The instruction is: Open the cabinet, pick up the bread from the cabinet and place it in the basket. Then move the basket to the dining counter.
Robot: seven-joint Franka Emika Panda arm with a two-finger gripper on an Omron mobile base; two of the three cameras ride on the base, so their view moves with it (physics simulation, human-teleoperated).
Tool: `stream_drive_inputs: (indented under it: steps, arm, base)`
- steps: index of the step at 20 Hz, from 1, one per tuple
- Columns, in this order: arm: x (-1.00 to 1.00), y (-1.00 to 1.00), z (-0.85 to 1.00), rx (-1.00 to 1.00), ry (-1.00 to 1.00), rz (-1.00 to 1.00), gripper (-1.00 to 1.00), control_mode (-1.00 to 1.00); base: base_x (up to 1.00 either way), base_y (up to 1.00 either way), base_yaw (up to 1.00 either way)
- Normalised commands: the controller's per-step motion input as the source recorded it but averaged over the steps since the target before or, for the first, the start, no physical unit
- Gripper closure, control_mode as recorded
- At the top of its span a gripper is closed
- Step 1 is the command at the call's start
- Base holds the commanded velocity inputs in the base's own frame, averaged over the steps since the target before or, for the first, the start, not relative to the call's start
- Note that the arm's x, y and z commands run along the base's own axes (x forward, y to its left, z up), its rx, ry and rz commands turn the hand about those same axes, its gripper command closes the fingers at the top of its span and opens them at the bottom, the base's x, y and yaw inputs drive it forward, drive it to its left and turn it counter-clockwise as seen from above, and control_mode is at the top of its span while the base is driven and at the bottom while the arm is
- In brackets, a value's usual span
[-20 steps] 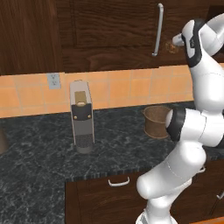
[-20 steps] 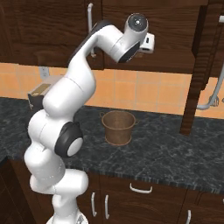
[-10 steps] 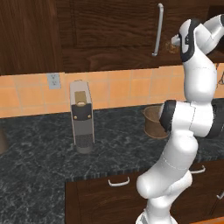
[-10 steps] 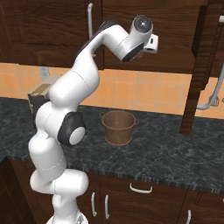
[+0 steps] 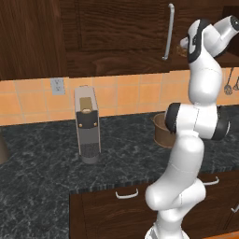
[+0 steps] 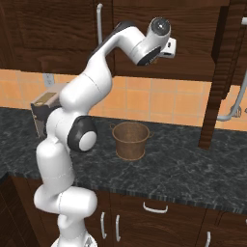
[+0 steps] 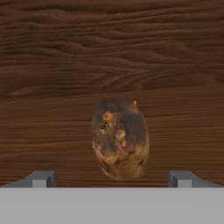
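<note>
A: The dark brown wooden wall cabinet [image 6: 159,43] was already open on the right, and the white arm's two-finger hand [image 7: 112,178] reached inside it, fingers spread wide and holding nothing.

B: And the small round golden-brown bun of bread [image 7: 120,139] sat on the cabinet's shelf, ahead of the fingertips, not gripped.

A: So grasping was left, then dropping it into the round brown woven basket [image 6: 130,140] on the dark speckled table [image 6: 183,166], then carrying that off.

i count one small round golden-brown bun [image 7: 120,142], one round brown woven basket [image 6: 129,140], one grey coffee machine [image 5: 87,124], one white wall socket [image 5: 58,86] and two hanging utensils [image 5: 228,83] past my arm.
</note>
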Motion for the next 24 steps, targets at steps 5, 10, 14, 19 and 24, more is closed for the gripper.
stream_drive_inputs:
  steps: [5,10,14,19,24]
  arm:
    - [0.53,-0.02,-0.05,0.01,0.0,0.0,-1.0,-1.0]
    - [0.46,-0.07,0.0,0.01,0.0,0.0,-1.0,-1.0]
    - [0.38,-0.07,-0.07,0.02,0.01,0.0,-1.0,-1.0]
    - [0.03,0.0,-0.28,0.04,0.07,0.0,1.0,-1.0]
    - [-0.11,-0.07,-0.11,0.06,-0.01,0.0,1.0,-1.0]
  base:
    - [0.0,0.0,0.0]
    - [0.0,0.0,0.0]
    - [0.0,0.0,0.0]
    - [0.0,0.0,0.0]
    - [0.0,0.0,0.0]
